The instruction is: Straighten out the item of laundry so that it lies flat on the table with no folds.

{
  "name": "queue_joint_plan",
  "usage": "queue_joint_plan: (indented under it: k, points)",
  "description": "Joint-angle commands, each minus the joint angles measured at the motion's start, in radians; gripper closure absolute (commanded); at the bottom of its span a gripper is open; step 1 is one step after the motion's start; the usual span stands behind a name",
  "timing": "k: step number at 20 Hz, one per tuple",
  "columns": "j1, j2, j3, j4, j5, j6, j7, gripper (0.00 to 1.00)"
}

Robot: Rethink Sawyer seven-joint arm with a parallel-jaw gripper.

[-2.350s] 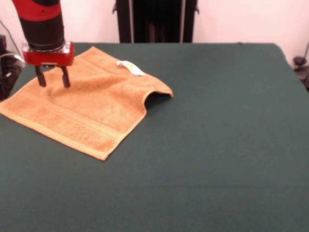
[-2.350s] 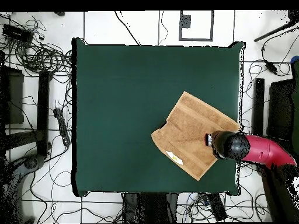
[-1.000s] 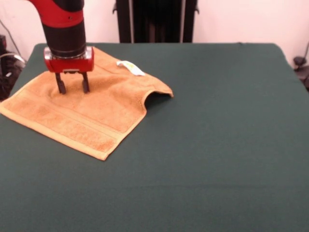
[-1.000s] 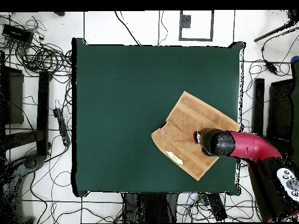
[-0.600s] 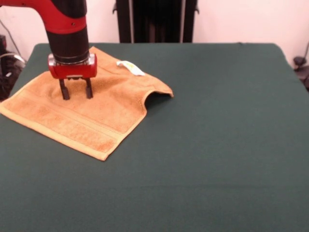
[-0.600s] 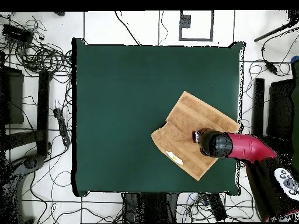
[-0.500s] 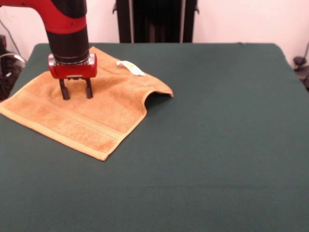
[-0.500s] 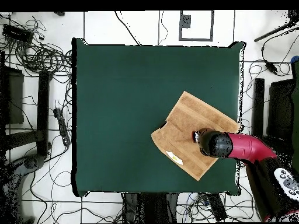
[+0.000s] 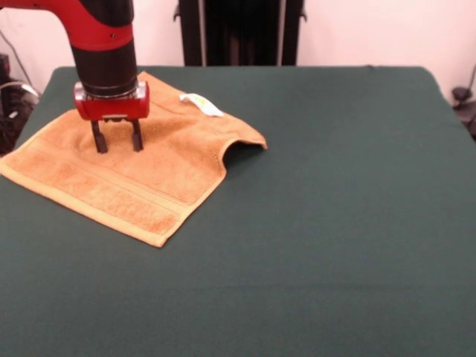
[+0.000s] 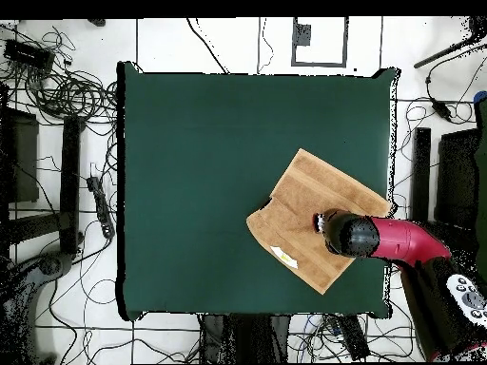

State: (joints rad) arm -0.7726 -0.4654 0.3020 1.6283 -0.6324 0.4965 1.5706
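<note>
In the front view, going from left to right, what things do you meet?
Towel's flat corner → gripper, open, above the towel → white tag → towel's folded corner → bare table.

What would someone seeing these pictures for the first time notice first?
The small orange-tan terry towel stands out on the dark green felt-covered table, near the table's left side in the front view, with one corner folded under. Right over it hangs the red and black arm's open gripper, fingers pointing down at the cloth. A small white tag shows at the towel's far edge.
</note>
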Motion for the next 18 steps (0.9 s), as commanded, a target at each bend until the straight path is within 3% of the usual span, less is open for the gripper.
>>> queue_joint_plan:
  k: [1,18]
  points:
    - [0.020,0.055,0.064,0.094,0.021,-0.021,0.034,0.00]
    - [0.056,-0.038,0.054,0.140,0.060,0.020,0.073,0.00]
